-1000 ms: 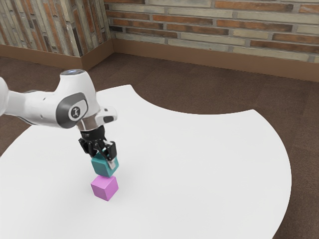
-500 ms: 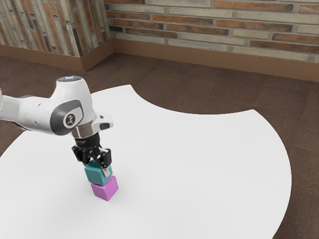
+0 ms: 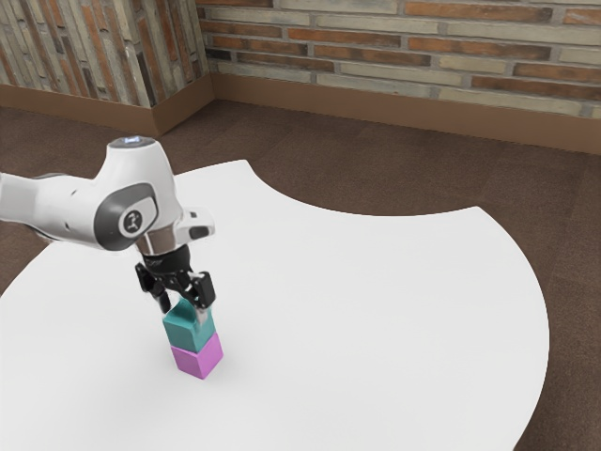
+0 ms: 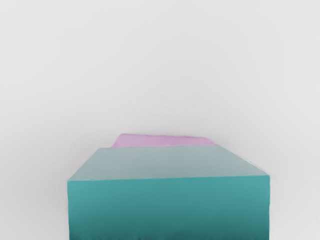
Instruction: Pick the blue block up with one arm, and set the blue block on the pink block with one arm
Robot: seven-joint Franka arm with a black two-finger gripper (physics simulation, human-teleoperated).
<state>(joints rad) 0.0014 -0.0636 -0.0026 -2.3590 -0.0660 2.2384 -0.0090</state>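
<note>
On the white tabletop [image 3: 376, 310], toward 8 o'clock of its round surface in the exterior view, stands a two-block stack. The blue block [image 3: 184, 327], teal in tone, rests on top of the pink block [image 3: 197, 358]. Its faces are turned slightly out of line with those of the block beneath.

The white Franka arm [image 3: 103, 211] enters from 9 o'clock and bends down over the stack. Its black gripper [image 3: 181, 305] points downward directly above the blue block. The fingers are spread apart and straddle the block's upper edges, one toward 9 o'clock and one toward 3 o'clock, and the gripper has hold of nothing. The 3 o'clock fingertip overlaps the block's upper corner in this view; whether it touches cannot be told.

In the wrist view the blue block [image 4: 167, 200] lies just under the hand, upright, with its top face level. A thin strip of the pink block [image 4: 160, 140] shows just beyond its far edge, against the bare tabletop [image 4: 160, 60].

A brick wall [image 3: 394, 47] and brown floor [image 3: 376, 160] lie beyond the tabletop at 12 o'clock.
</note>
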